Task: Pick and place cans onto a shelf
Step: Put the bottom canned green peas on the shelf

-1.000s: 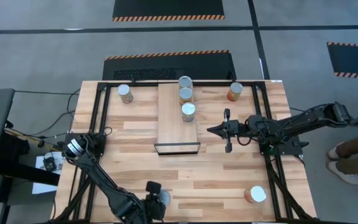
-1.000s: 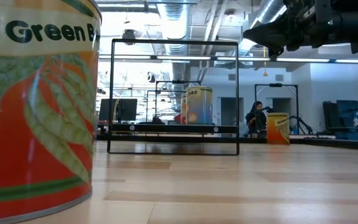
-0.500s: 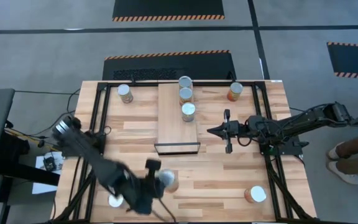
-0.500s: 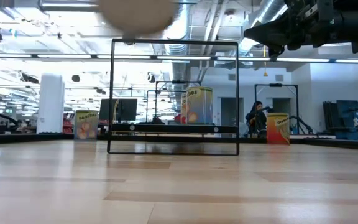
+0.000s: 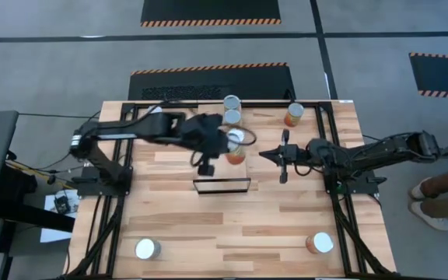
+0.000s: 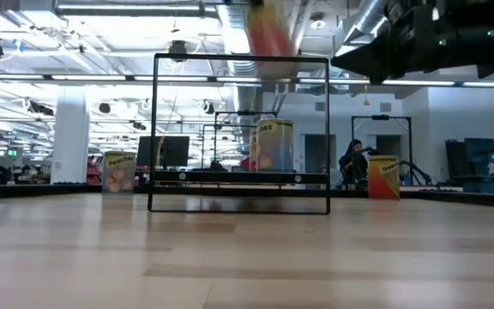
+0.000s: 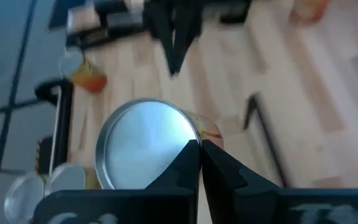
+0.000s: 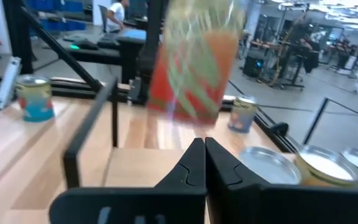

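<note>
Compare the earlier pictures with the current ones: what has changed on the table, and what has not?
The left gripper closed on a can at the table's front edge, lifted it and swung it across to above the shelf, where it hangs tilted in the air. The right gripper, shut beside the shelf, barely moved. The other cans stayed put.

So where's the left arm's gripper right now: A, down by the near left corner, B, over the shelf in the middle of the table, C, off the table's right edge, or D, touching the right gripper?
B: the left gripper hangs over the shelf.
</note>
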You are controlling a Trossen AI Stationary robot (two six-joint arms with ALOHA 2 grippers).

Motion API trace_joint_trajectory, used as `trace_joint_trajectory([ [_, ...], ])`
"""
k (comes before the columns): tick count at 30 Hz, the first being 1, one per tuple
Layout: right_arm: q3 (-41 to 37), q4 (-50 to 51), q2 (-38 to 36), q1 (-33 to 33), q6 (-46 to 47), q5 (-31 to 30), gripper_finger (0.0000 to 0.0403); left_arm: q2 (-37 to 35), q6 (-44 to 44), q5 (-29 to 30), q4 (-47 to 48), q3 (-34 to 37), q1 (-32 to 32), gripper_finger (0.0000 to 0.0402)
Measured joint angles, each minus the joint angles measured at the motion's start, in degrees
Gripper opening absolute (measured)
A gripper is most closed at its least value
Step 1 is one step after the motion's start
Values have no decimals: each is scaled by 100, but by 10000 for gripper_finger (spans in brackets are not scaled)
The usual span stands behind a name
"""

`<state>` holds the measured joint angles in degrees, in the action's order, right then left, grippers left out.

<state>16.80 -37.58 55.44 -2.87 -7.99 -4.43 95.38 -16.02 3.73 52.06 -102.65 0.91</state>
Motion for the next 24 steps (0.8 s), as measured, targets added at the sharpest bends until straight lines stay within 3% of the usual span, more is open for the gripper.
trace_joint_trajectory([
  [9, 2, 135, 0, -27, 87, 13, 9, 920, -286, -53, -72, 4, 243, 0],
  [24, 4, 3, -7, 253, 96, 0, 9, 1591, -156, 242, -292, 80, 127, 0],
])
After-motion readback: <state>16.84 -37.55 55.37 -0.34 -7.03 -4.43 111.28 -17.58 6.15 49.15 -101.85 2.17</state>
